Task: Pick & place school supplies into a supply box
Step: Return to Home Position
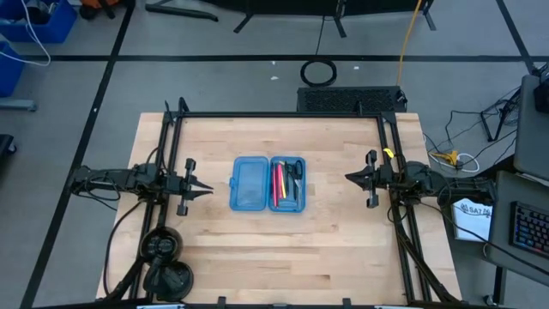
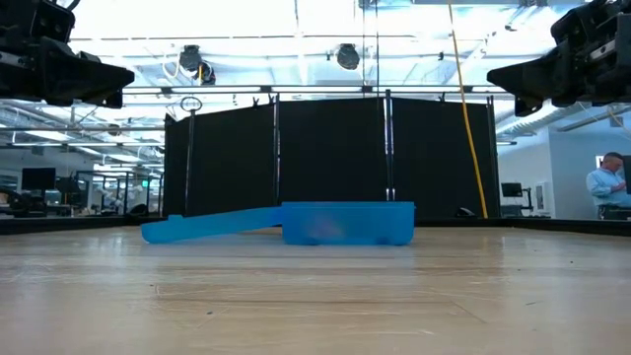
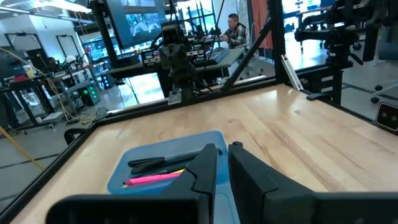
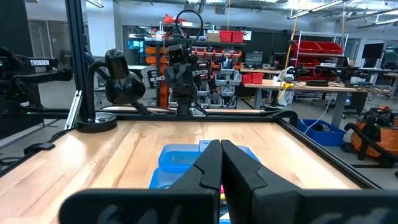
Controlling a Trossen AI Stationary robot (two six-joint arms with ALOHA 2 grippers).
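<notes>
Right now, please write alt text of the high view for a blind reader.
Seen from above, an open blue supply box lies in the middle of a wooden table, pens and scissors in its right half. The left gripper and right gripper hang either side, apart from it.

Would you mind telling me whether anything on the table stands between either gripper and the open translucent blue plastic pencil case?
Nothing visible does. Bare light wooden table lies between the left gripper and the translucent blue plastic pencil case's empty half, and between the right gripper and the half holding the pens and scissors.
</notes>
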